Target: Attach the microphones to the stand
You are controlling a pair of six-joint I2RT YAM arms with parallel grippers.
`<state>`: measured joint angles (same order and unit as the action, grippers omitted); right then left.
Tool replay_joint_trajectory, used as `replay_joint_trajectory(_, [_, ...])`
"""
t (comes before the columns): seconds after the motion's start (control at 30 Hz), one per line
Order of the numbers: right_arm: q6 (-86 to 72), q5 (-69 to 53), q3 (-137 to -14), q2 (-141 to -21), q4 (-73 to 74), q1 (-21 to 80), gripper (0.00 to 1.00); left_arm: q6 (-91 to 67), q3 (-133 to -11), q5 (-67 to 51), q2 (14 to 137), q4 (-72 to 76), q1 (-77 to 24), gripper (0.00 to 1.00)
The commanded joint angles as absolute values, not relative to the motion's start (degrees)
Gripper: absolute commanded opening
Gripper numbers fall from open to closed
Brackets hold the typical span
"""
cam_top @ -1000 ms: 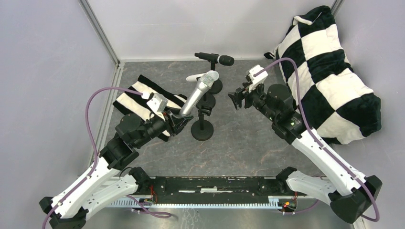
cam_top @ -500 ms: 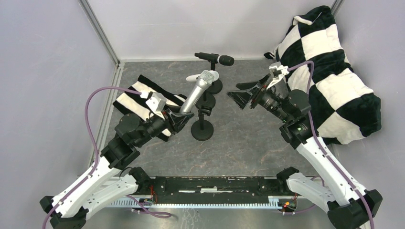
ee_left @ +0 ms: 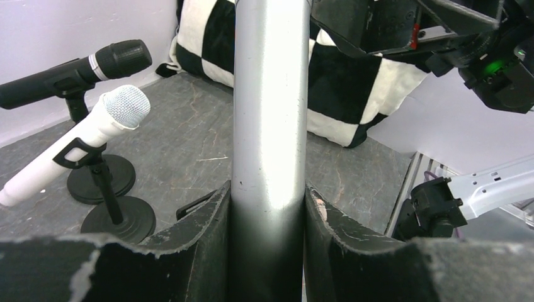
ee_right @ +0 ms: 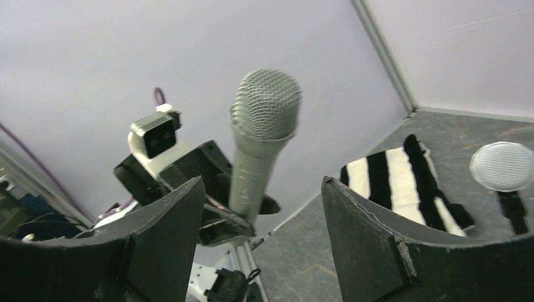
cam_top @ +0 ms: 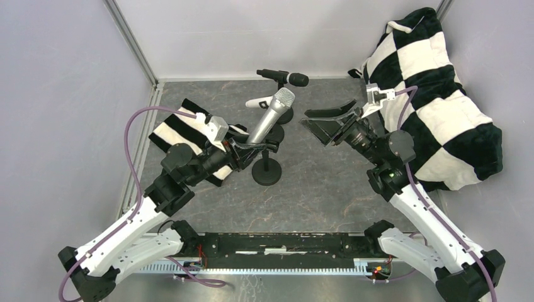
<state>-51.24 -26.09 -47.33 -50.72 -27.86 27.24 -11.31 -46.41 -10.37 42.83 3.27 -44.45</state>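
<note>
My left gripper is shut on the lower shaft of the silver-grey microphone. The microphone tilts up and to the right, its shaft just above the empty front stand. The white microphone sits clipped in the middle stand. Behind it, the black microphone rests in the rear stand. To the right of the stands my right gripper hangs open and empty, facing the silver-grey microphone's mesh head.
A black-and-white checkered pillow fills the back right corner. A striped cloth lies on the floor at the left, partly under my left arm. Grey walls close the space on three sides.
My left arm has held the silver-grey microphone almost in place, over the front stand. My right gripper has risen and turned to face the microphone.
</note>
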Motion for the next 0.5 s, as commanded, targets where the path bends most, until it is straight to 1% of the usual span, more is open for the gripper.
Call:
replay_joint_trajectory(0.0, [-50.81,-19.51,-48.47,-50.79,-30.01,33.36,0.75,-13.57,-47.48,-12.78,44.57,10.72,-44.38,0.02])
replay_joint_trajectory(0.2, [-49.23,-11.11,-48.87,-54.22,-30.04,41.93,0.74,-14.26,-47.81,-14.35,45.99,12.62,-44.38,0.02])
replay_joint_trajectory(0.47, [-51.21,-6.69,-49.94,-59.74,-34.61,45.42,0.74,-14.05,-47.90,-16.89,46.08,11.83,-44.38,0.02])
